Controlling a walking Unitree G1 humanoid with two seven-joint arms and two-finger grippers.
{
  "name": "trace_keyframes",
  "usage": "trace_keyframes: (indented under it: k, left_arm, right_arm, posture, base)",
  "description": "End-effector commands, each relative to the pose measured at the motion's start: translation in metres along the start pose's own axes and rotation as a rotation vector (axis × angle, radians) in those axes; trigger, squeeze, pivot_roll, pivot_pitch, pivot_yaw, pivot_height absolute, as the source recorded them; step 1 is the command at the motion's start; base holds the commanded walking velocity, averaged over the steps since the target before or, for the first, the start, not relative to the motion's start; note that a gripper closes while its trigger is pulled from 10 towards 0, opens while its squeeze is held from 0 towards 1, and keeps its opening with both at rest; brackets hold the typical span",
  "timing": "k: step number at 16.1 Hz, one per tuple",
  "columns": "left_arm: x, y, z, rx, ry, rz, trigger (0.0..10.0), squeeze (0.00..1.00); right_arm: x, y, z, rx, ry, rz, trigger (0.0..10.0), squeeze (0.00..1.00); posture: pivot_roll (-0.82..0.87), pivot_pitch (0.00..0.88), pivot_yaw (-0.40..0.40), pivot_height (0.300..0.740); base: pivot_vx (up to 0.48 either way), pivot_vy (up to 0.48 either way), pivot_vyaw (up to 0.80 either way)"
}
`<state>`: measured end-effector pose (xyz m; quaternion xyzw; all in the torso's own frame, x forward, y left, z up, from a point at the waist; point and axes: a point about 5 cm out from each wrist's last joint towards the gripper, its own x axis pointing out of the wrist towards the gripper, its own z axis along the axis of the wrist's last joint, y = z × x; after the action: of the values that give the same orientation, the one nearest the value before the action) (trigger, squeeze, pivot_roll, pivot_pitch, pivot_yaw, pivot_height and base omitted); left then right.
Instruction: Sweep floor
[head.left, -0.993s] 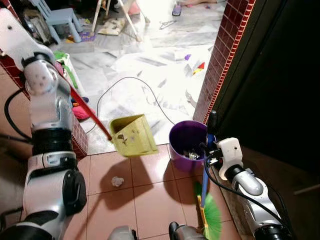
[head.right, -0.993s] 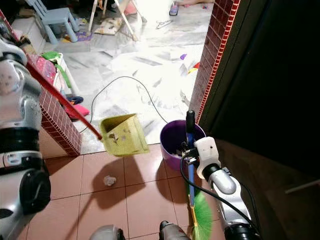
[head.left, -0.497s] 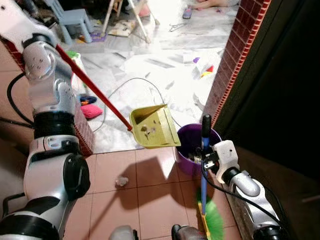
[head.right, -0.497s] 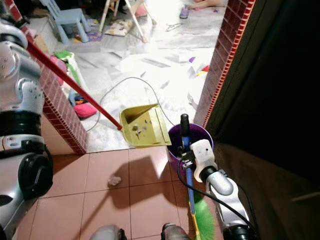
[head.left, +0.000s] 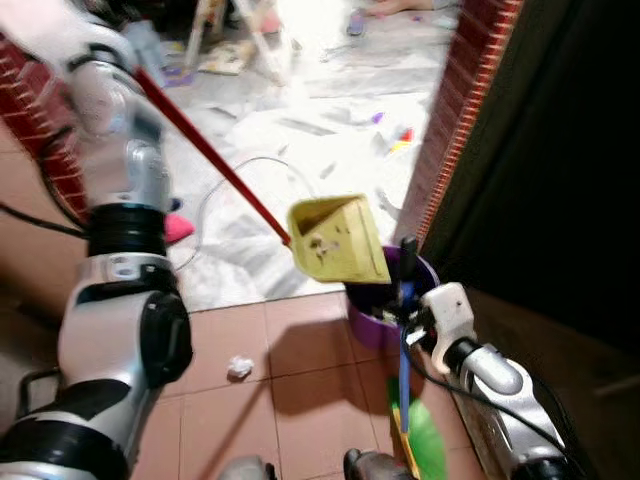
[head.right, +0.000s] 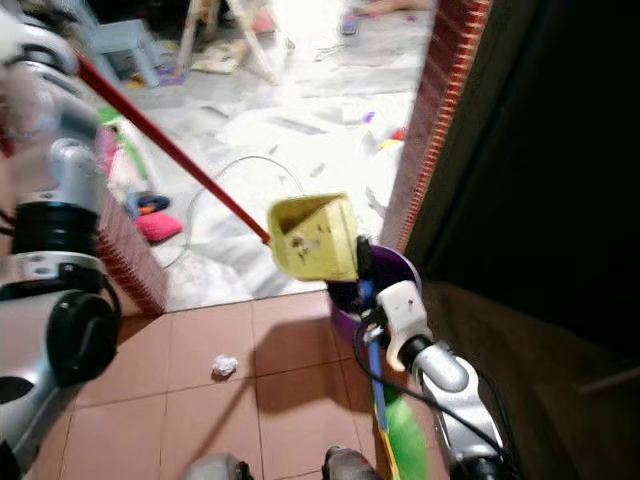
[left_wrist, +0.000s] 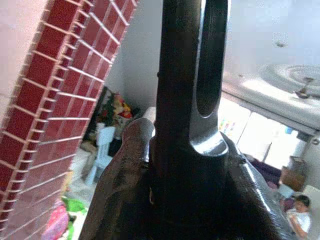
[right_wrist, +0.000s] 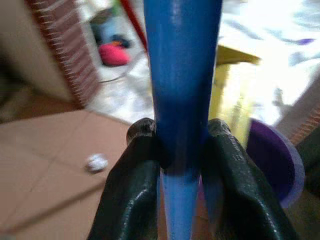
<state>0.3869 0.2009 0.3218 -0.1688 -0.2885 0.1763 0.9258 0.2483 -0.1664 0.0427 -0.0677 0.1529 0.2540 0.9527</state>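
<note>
Starting at 9 o'clock: the left gripper (left_wrist: 185, 150) is clamped on the dustpan's dark handle end, arm raised high. A crumpled paper scrap (head.left: 239, 368) sits on the red tiles around 7 o'clock, not swept up yet. The yellow dustpan (head.left: 335, 240) has swung over from the tiles since a second ago and now hangs tipped right at the rim of the purple bin (head.left: 372, 318), so I'd say it's the dumping step. At 4 o'clock the right gripper (right_wrist: 182, 150) is closed around the blue broom (head.left: 404, 370) handle, green bristles down by the bin.

Claw (right_wrist: 182, 150) around blue, likely broom, handle (right_wrist: 182, 75)
</note>
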Motion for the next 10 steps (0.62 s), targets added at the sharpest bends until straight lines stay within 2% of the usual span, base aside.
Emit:
trace_keyframes:
  k: [1, 3, 5, 6, 8, 10]
  left_arm:
    - [0.006, -0.013, 0.022, -0.025, -0.104, -0.034, 10.0, 0.0]
    - [-0.005, -0.03, 0.006, -0.025, -0.073, -0.109, 10.0, 0.0]
    - [-0.013, -0.043, -0.005, -0.036, -0.04, -0.166, 10.0, 0.0]
    - [-0.018, -0.053, -0.014, -0.067, 0.004, -0.19, 10.0, 0.0]
    - [-0.019, -0.062, -0.016, -0.086, 0.017, -0.209, 10.0, 0.0]
    - [-0.016, -0.071, -0.011, -0.101, 0.003, -0.229, 10.0, 0.0]
  right_arm:
    - [-0.004, 0.011, -0.004, 0.046, 0.019, 0.067, 10.0, 0.0]
    - [-0.029, 0.02, -0.009, 0.06, 0.016, 0.089, 10.0, 0.0]
    - [-0.045, 0.017, -0.016, 0.093, 0.017, 0.023, 10.0, 0.0]
    - [-0.056, 0.016, -0.019, 0.127, 0.006, -0.04, 10.0, 0.0]
    - [-0.063, 0.02, -0.015, 0.179, -0.034, -0.077, 10.0, 0.0]
    - [-0.069, 0.03, -0.015, 0.174, -0.026, -0.081, 10.0, 0.0]
  posture:
    - [-0.18, 0.0, 0.086, 0.74]
    - [-0.21, 0.0, 0.116, 0.74]
    - [-0.26, 0.0, 0.154, 0.74]
    - [-0.29, 0.0, 0.189, 0.74]
    - [-0.31, 0.0, 0.214, 0.74]
    - [-0.32, 0.0, 0.224, 0.74]
  base:
    - [0.0, 0.0, 0.0]
    - [0.0, 0.0, 0.0]
    - [0.0, 0.0, 0.0]
    - [0.0, 0.0, 0.0]
    - [0.0, 0.0, 0.0]
    - [0.0, 0.0, -0.64]
